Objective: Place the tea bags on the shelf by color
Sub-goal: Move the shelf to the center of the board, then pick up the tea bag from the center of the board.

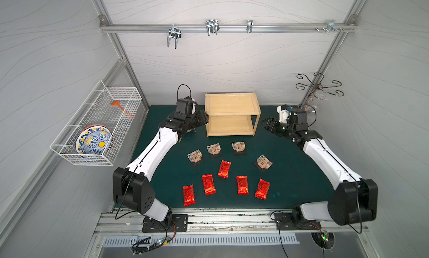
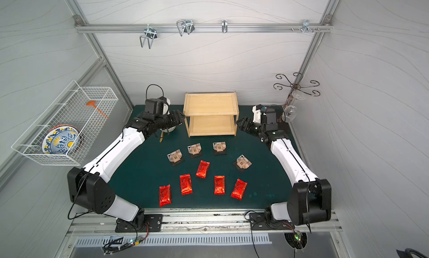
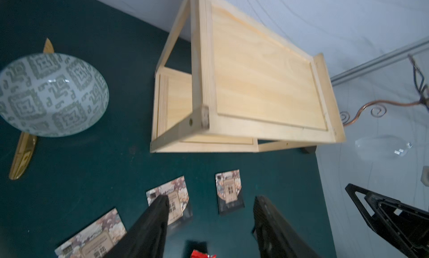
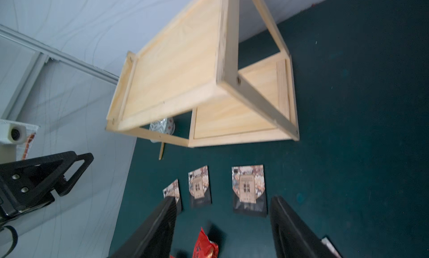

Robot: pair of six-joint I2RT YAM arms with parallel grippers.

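The light wooden shelf [image 1: 232, 114] [image 2: 210, 114] stands at the back of the green mat, and both its tiers are bare [image 3: 267, 78] [image 4: 176, 66]. Several beige patterned tea bags [image 1: 214, 149] lie in a row in front of it. Several red foil tea bags [image 1: 242, 185] lie nearer the front edge. My left gripper [image 1: 205, 117] [image 3: 211, 200] hovers open beside the shelf's left end, holding nothing. On the other side my right gripper [image 1: 264, 124] [image 4: 223, 200] is also open and holds nothing. Both wrist views look down on beige bags [image 3: 228, 189] [image 4: 248, 187] and a red one [image 4: 205, 245].
A white wire basket [image 1: 120, 99] on the left wall holds a patterned plate [image 1: 94, 140]. A patterned round bowl [image 3: 51, 94] and a gold spoon [image 3: 22, 157] lie under my left wrist. A curled wire stand [image 1: 319, 85] with a glass stands at the back right.
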